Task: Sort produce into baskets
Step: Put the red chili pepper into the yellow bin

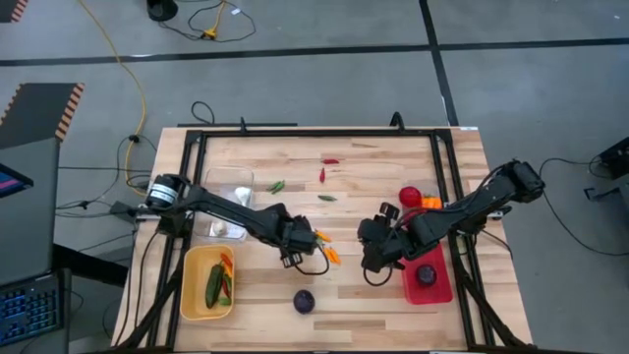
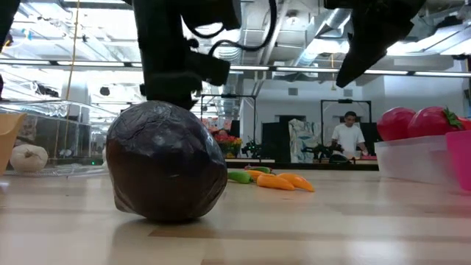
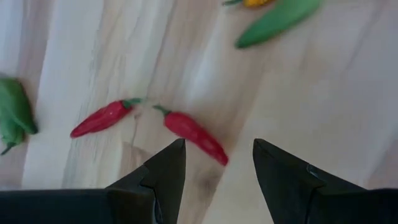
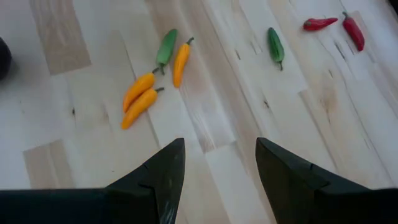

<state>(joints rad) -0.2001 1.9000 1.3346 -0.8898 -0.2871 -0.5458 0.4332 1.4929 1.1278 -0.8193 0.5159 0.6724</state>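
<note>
On the left of the pale wooden desk (image 1: 373, 295) sat the shallow yellow plastic bin (image 1: 189, 285), holding green and orange-red chillies, and just beyond it the clear plastic bin (image 1: 243, 177) with white garlic bulbs (image 1: 221, 228) inside. The left claw (image 1: 293, 258) hung over the middle of the desk, its two dark fingers (image 3: 163, 171) parted and gripping nothing; from its wrist two thin red chillies (image 3: 189, 132) lay on the wood just ahead of the fingertips, a green one farther off. Near that claw lay a small cluster of orange chillies (image 1: 331, 254) beside a green chilli (image 4: 166, 46), touching or nearly so. In front of them, close to the desk's near edge, sat a dark purple round vegetable (image 1: 304, 301) on its own. Farther back on the wood lay scattered green chillies (image 1: 277, 185) and the two red ones, well apart from the bins. The right claw (image 1: 374, 265) hovered right of centre, just beside the red bin, its fingers (image 4: 163, 174) likewise spread apart and empty above bare wood. The red plastic bin (image 1: 442, 290) stood on the right with another dark purple round (image 1: 427, 274) in it, and behind it were red tomatoes (image 1: 411, 197) and an orange pepper (image 1: 430, 202). Far across the room a person (image 2: 349, 137) stood.
</note>
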